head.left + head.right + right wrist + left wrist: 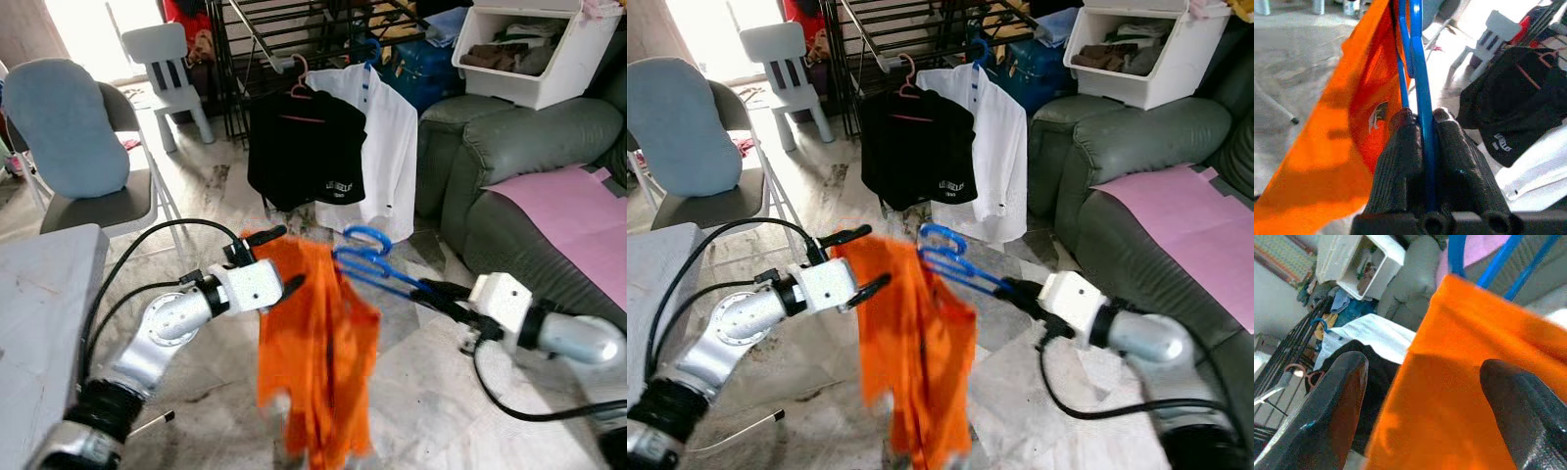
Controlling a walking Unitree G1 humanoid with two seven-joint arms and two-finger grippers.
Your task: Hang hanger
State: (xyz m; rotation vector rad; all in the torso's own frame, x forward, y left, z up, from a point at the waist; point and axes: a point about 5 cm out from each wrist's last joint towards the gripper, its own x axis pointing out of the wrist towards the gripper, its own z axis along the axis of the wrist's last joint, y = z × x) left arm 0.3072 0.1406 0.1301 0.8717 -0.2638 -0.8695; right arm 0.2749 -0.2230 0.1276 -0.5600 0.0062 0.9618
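A blue hanger (367,257) carries an orange shirt (315,348) that hangs down in mid-air between my arms. My right gripper (438,295) is shut on the hanger's blue bar (1420,107), coming in from the right. My left gripper (277,259) is open at the shirt's upper left edge, one finger above the cloth and one in front of it; in the left wrist view its fingers (1332,406) stand wide apart around the orange cloth (1459,396). Behind, a black drying rack (284,29) holds a black shirt (304,147) and a white shirt (387,147) on hangers.
A grey sofa (519,166) with a pink sheet (578,215) stands on the right, with a white bin (534,49) behind it. A folding chair with a blue cushion (69,127) and a grey table edge (39,294) are on the left. A small white chair (171,69) stands at the back.
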